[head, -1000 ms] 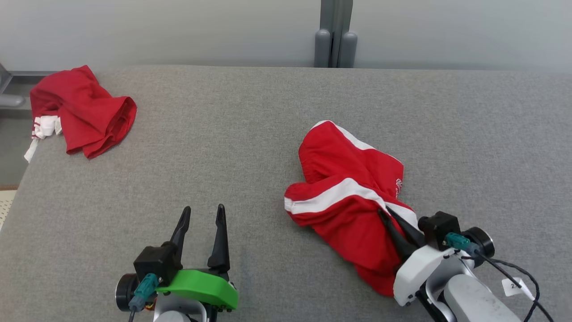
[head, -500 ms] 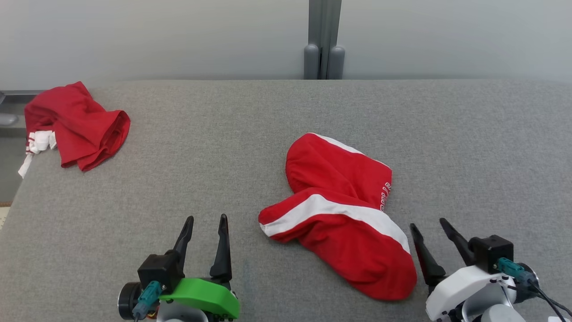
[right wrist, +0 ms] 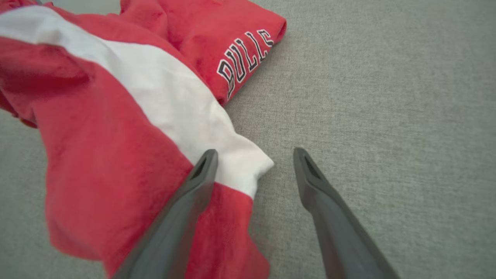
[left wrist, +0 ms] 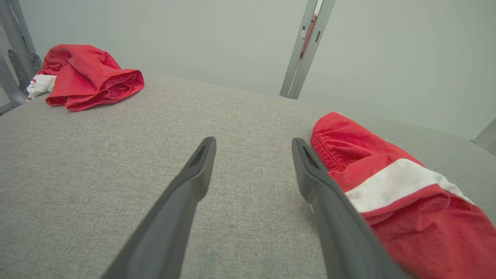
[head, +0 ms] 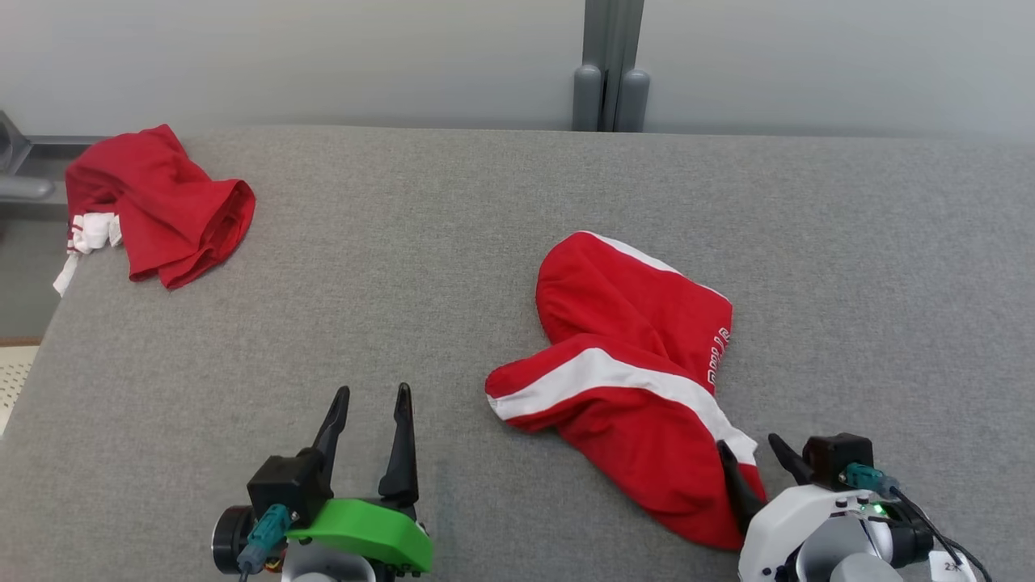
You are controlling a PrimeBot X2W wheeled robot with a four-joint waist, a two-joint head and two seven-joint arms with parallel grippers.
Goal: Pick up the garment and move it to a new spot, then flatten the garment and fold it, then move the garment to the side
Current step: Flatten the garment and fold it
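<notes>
A grey fabric-covered table (head: 388,275) is stretching across most of the head view. At the upper left of the frame a crumpled red cloth (head: 162,202) is lying near the table's left edge, its open end facing right. A white ribbed part (head: 93,230) is sticking out at the cloth's left side and hanging over the edge. At the top centre a grey post (head: 610,65) is standing behind the far edge, against a pale wall (head: 283,56). A grey metal frame (head: 16,166) is showing at the far left.
</notes>
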